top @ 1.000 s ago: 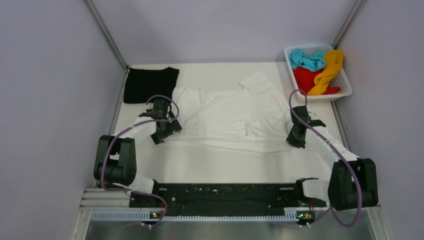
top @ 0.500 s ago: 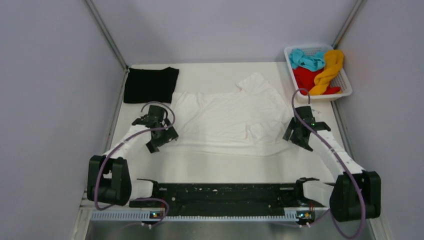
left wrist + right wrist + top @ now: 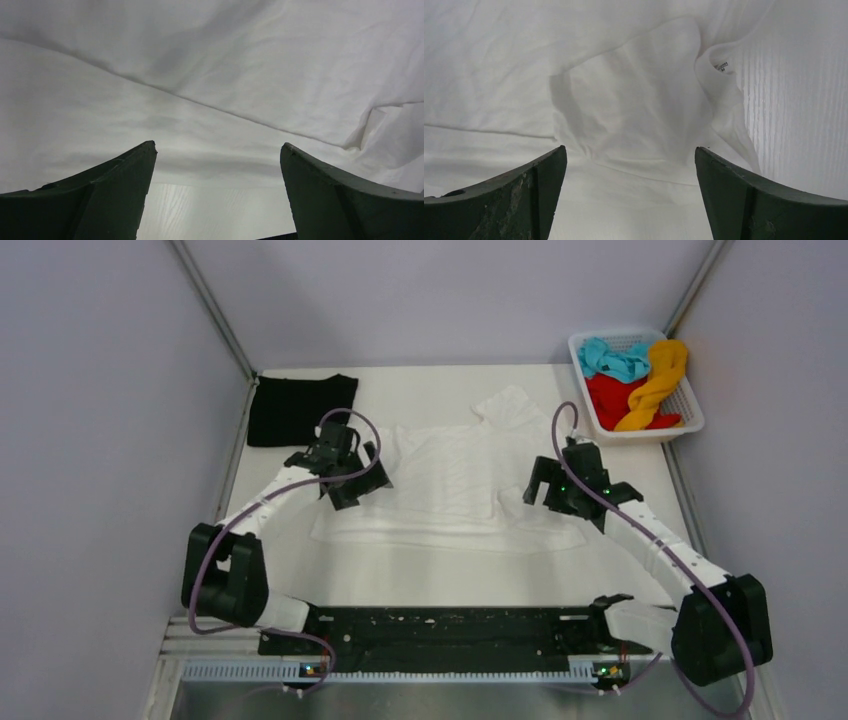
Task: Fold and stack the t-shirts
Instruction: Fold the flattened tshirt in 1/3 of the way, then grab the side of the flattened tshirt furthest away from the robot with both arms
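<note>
Found the white t-shirt lying mid-table, its near edge doubled into a long band and its sides partly turned in; judged the fold begun but not finished. Saw the left gripper spread wide just above the shirt's left side, pinching nothing; saw the right gripper spread likewise over a rumpled, folded-over patch at the right side, also holding nothing. Noted the black t-shirt folded flat at the far left corner, near the white one; noted the teal t-shirt, red t-shirt and yellow-orange t-shirt bunched in the white lattice basket at the far right, well apart from the work.

Reckoned it best to flatten the rumpled right patch first, lest it be buried as a lump; then to set both pairs of fingers on matching edges, pinch all layers there cleanly, lift low, and carry both ends across together so that the crease ran straight.

Made out one small tag at the neck opening in the right wrist view, its dark print too small to read; found no other brand or writing.
</note>
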### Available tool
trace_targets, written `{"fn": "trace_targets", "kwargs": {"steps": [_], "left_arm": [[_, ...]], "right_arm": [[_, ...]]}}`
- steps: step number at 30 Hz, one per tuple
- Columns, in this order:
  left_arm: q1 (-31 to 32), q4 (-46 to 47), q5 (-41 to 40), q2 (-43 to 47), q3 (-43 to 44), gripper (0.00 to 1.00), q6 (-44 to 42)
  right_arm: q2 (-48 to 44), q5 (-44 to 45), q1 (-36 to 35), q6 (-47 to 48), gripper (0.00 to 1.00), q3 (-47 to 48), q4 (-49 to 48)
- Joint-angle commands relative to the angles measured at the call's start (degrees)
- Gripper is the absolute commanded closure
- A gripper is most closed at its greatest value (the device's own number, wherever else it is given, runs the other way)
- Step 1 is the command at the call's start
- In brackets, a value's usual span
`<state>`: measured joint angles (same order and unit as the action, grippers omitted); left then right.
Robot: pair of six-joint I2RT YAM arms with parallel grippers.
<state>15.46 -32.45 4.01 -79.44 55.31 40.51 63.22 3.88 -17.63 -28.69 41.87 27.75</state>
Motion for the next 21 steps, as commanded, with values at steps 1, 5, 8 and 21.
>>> {"fn": "trace_targets", "kwargs": {"steps": [1, 5, 8, 21], "left_arm": [[1.38, 6.05, 4.55, -5.69, 1.23, 0.01, -0.01], [1.49, 8.64, 4.37, -10.41, 0.45, 0.01, 0.69], [1.55, 9.81, 4.12, -13.47, 0.02, 0.01, 0.91], [6.69, 11.61, 1.89, -7.38, -15.85, 0.01, 6.13]], "right_arm": [[5.88, 0.5, -0.17, 0.22, 0.03, -0.32, -11.16], [12.34, -3.27, -0.28, 0.94, 0.03, 1.43, -17.41], [15.44, -5.2, -0.27, 0.58, 0.02, -0.03, -22.06], [4.27, -3.58, 0.5, -11.35, 0.02, -17.68, -10.58]]}}
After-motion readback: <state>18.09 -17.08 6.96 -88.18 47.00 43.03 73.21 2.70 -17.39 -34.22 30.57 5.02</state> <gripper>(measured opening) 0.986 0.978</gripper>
